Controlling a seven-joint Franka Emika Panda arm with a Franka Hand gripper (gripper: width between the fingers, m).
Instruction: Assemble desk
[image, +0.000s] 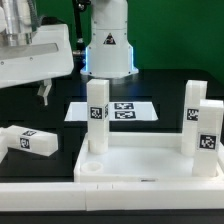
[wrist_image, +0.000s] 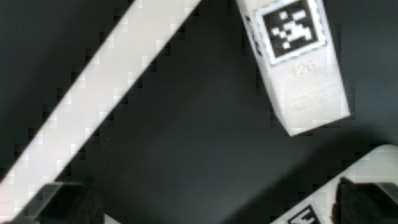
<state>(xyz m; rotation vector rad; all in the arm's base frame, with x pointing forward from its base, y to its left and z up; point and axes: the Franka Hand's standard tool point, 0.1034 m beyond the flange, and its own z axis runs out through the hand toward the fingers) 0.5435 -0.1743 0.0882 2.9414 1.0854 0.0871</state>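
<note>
The white desk top (image: 150, 170) lies rim-up at the front of the exterior view. Three tagged legs stand in its corner sockets: one at the back left (image: 97, 116), two on the right (image: 193, 110) (image: 208, 137). A fourth leg (image: 28, 141) lies loose on the black table to the exterior view's left of the top. My gripper (image: 42, 92) hangs above and behind that leg, clear of it. In the wrist view the loose leg (wrist_image: 295, 62) lies beyond my gripper (wrist_image: 196, 208), beside a long white bar. The dark fingers (wrist_image: 43, 206) stand wide apart with nothing between them.
The marker board (image: 125, 110) lies flat behind the desk top. The white robot base with a blue light (image: 108, 50) stands at the back. Part of a black-and-white tag (wrist_image: 317, 206) shows near one finger in the wrist view.
</note>
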